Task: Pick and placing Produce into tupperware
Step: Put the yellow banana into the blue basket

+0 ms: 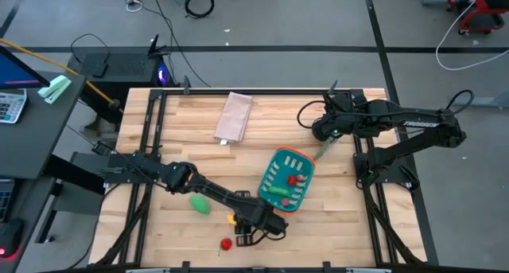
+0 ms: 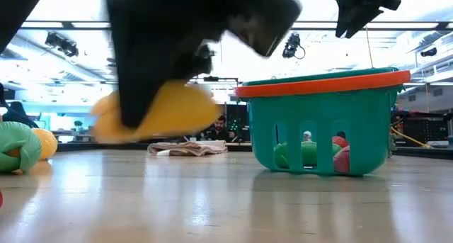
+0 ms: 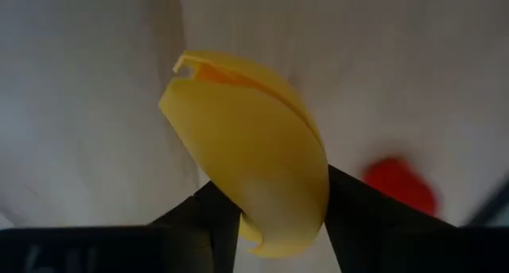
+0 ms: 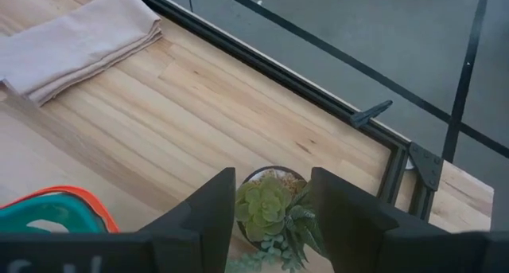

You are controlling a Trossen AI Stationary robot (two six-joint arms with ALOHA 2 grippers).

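Lemon (image 3: 253, 154), yellow and long, sits between the left gripper's (image 3: 270, 225) two dark fingers, which press on its sides. Its long side points away from the fingers, out over the wood. It is near the front edge of the table (image 1: 334, 225), left of the teal basket (image 1: 274, 168). A red strawberry (image 3: 400, 185) lies close by it. Red and green toys lie inside the basket. The right gripper (image 4: 270, 201) hangs behind the basket, fingers apart, with a small green plant (image 4: 272, 213) showing between them. No writing can be read.
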